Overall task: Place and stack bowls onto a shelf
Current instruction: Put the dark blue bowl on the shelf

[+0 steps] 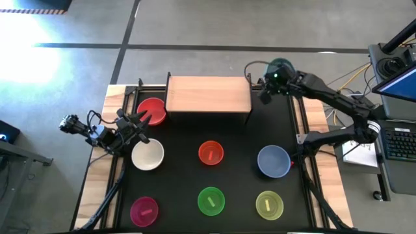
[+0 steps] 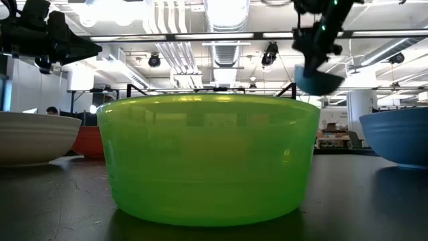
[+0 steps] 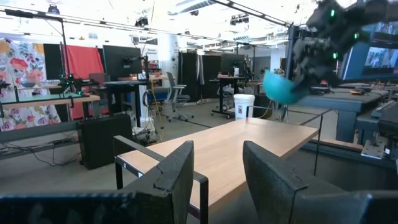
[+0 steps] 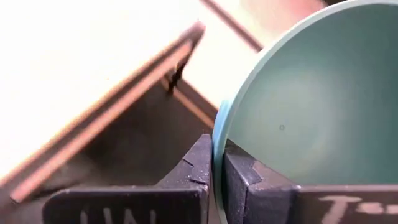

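Left gripper (image 1: 140,123): fingers spread apart, holding nothing; hovering at the left side of the black table mat (image 1: 240,140), between the large round red plastic bowl (image 1: 151,110) and the large round white plastic bowl (image 1: 147,155).
Magenta bowl (image 1: 144,210): small round plastic one, resting at the near left corner of the mat.
Shelf (image 1: 208,95): low light-wood board on thin black legs, far centre of the mat, top bare, no bowl on it yet.
Middle column: small orange-red plastic bowl (image 1: 210,153) at mat centre, small green plastic bowl (image 1: 210,200) nearer.
Right column: large blue-grey plastic bowl (image 1: 273,161) mid-right, small yellow-green plastic bowl (image 1: 269,204) near right.
Right gripper (image 4: 217,171): fingers pinching the rim of the large round teal plastic bowl (image 1: 281,66), one inside the wall, one outside.
Teal bowl position: lifted off the table, hanging just off the shelf's far right corner.
Step in hand: carrying the first bowl to the shelf, by the look of it.
Next move: likely a shift left over the board, a level lowering, then release with the base flat.
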Tool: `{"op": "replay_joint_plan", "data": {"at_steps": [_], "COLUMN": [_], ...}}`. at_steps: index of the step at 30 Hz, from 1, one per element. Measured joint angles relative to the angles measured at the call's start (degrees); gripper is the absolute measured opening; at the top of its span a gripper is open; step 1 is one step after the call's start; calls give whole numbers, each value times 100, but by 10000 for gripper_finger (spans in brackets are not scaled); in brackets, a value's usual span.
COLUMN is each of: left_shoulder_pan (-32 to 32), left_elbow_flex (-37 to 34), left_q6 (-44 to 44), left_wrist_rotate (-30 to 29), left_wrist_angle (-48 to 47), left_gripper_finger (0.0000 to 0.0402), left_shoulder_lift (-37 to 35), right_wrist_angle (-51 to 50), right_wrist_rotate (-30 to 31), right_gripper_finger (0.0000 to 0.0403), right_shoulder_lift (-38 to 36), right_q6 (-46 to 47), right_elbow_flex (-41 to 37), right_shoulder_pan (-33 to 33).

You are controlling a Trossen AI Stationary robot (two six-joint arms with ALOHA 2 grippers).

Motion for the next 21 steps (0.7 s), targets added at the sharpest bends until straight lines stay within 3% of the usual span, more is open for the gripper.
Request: {"op": "replay_joint_plan", "data": {"at_steps": [8,21], "left_shoulder_pan": [2,0], "left_elbow_flex": [-2,0], "left_q6": [2,2], "left_wrist_rotate": [0,2], "left_wrist_angle": [0,0], "left_gripper_finger": [122,122], "left_shoulder_lift": [0,1], "right_wrist_angle": [112,1245], "right_wrist_rotate": [-390,-517], "right_gripper_finger": [8,8], "right_shoulder_lift": [210,789], "right_q6": [-82,-477], "right_elbow_flex": [839,888], "right_shoulder_pan": [260,1507]}}
